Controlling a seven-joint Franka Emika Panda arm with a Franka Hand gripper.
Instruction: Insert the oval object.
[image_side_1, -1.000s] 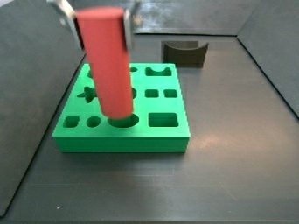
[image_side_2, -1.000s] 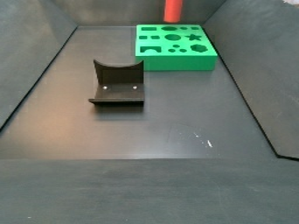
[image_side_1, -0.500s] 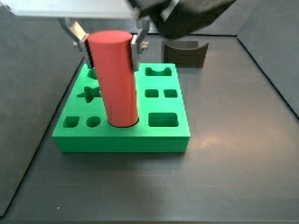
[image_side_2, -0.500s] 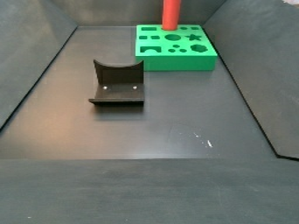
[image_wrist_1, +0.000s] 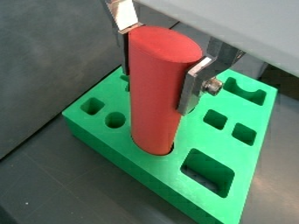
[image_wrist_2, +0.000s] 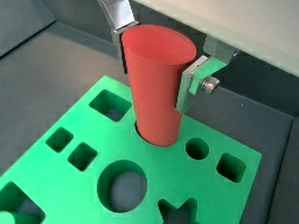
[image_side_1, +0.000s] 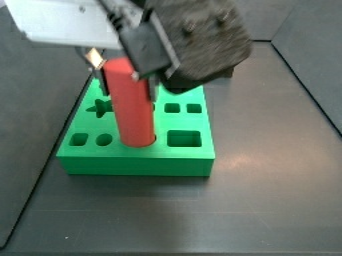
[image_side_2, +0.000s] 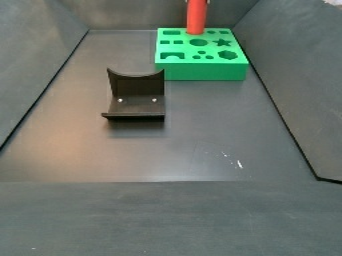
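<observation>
The oval object is a smooth red-salmon peg that stands upright with its lower end in a hole of the green board. My gripper is shut on the peg's upper part, a silver finger flat against each side. Both also show in a wrist view, peg, board and gripper. In a side view the gripper's body hangs over the peg near the board's front edge. In a side view the peg and the board show.
A dark grey block with a curved notch stands on the dark floor apart from the board. The board has several other shaped holes, among them a square one and a round one. Dark walls enclose the floor.
The peg went from upright over the hole to inside it, then sank deeper into the hole. The gripper came down with it.
</observation>
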